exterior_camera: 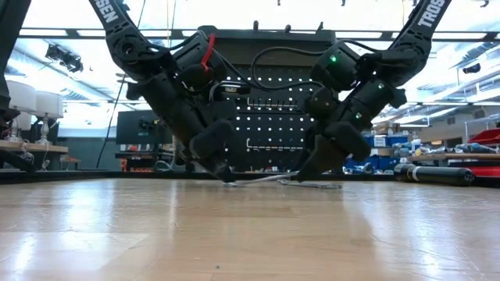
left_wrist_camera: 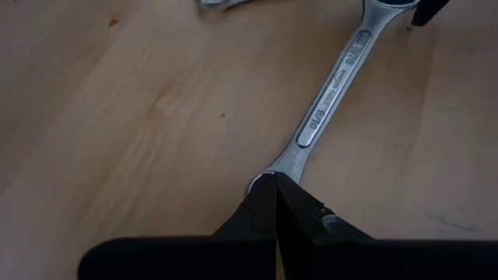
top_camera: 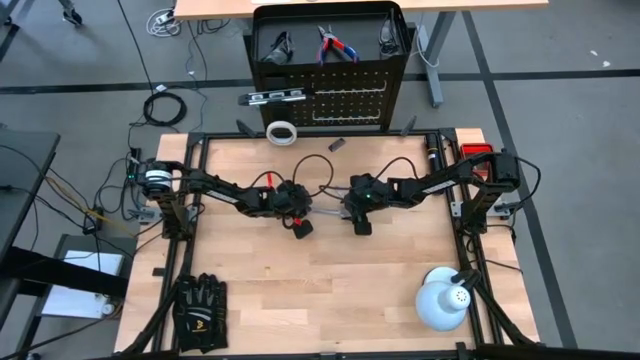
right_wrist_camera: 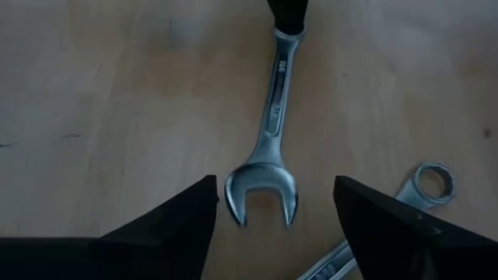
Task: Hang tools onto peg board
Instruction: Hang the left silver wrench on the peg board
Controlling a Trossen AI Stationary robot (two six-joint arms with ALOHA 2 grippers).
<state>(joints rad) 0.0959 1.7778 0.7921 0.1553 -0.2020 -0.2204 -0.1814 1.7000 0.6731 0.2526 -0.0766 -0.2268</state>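
"TROSSEN" on arm.

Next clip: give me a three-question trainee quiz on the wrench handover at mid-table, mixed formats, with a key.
1. True or false: the left gripper is shut on the ring end of the long silver combination wrench, its open-jaw end raised off the wooden table.
2. The right gripper is: A) open, its fingers either side of that wrench's open-jaw end; B) shut on the white tape roll; C) parked beside the white dome lamp.
3. Fill in: a second silver wrench lies beside the first, on the ____.

Key: 1 true; 2 A; 3 table.
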